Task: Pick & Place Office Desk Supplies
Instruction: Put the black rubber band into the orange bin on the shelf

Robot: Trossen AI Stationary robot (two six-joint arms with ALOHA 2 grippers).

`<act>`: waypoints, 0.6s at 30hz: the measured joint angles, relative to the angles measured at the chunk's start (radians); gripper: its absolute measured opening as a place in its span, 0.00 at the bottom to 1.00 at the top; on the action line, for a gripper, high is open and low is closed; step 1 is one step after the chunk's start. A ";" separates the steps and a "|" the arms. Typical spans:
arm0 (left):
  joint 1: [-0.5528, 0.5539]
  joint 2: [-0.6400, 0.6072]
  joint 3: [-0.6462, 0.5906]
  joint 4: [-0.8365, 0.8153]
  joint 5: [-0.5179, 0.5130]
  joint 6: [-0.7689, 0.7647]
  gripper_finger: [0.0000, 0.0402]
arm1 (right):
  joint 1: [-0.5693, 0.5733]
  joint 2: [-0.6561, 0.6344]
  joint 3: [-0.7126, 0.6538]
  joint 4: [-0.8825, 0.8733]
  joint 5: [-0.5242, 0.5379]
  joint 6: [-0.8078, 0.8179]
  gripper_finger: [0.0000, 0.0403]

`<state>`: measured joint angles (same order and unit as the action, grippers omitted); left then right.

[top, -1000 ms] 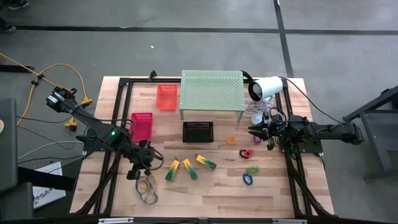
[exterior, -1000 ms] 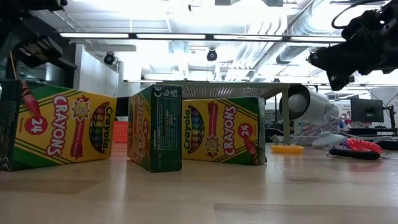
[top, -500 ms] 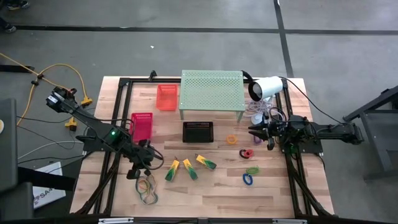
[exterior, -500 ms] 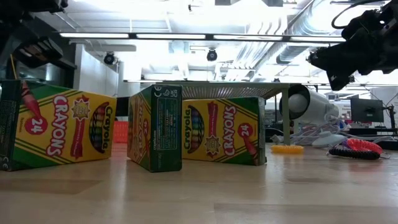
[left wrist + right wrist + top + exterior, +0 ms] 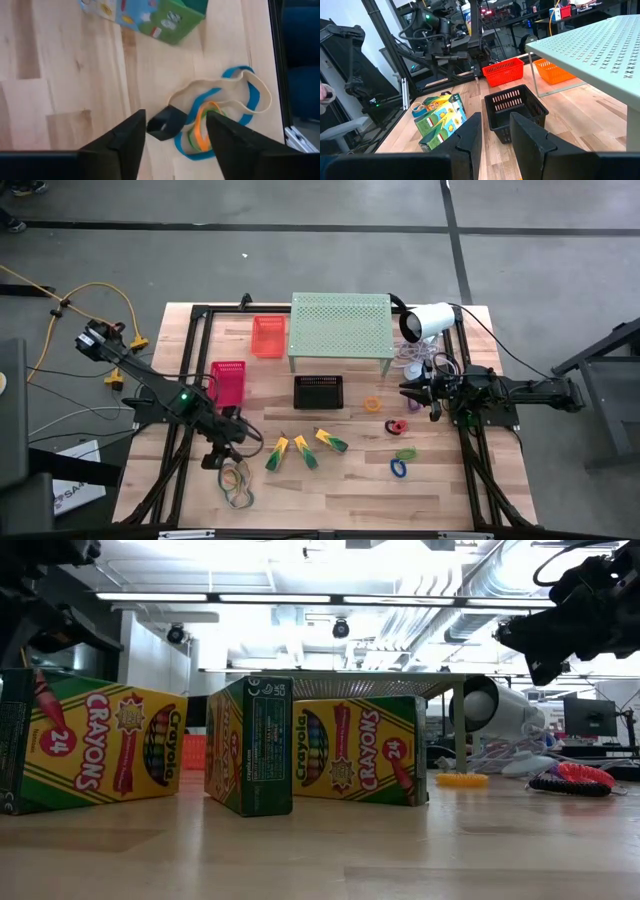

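Slightly shifted since half a second ago, the left gripper [image 5: 228, 448] sits a touch nearer the rubber bands [image 5: 237, 480]; nothing else on the table has moved.

From above, that gripper hangs over the front left of the table [image 5: 330, 495], between the red basket [image 5: 228, 383] and the bands. Three crayon boxes [image 5: 304, 449] lie in a row near the middle, with bare wood in front of them. The right gripper [image 5: 410, 393] waits by the white lamp [image 5: 428, 321], just beside the red and orange loops [image 5: 396, 426]; green and blue loops [image 5: 401, 462] lie closer to the front edge.

At table height the boxes [image 5: 95, 747] stand close to the lens, the outer two showing "CRAYONS" and "24". Open tabletop stretches before them.

Through the left wrist camera the fingers [image 5: 125, 142] are spread, a small black piece [image 5: 166, 122] lying between them and touching the tangle of tan, blue, orange and green bands [image 5: 220, 115].

Through the right wrist camera the fingers [image 5: 470, 137] stand slightly apart, empty, facing the black basket [image 5: 515, 109].
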<state>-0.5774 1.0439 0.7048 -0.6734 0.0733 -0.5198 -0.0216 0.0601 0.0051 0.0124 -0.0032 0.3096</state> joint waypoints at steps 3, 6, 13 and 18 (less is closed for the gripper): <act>-0.004 0.038 -0.001 0.005 0.042 0.000 0.57 | 0.000 0.000 0.000 0.000 0.000 0.000 0.22; -0.004 0.075 -0.001 0.033 0.070 0.000 0.59 | 0.000 0.000 0.000 0.000 0.000 0.000 0.22; -0.004 0.130 -0.001 0.051 0.078 0.000 0.59 | 0.000 0.000 0.000 0.000 0.000 0.000 0.22; -0.004 0.149 -0.001 0.052 0.074 -0.001 0.59 | 0.000 0.000 0.000 0.000 0.000 0.000 0.22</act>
<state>-0.5812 1.1933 0.7036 -0.6212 0.1478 -0.5209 -0.0216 0.0605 0.0051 0.0126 -0.0032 0.3096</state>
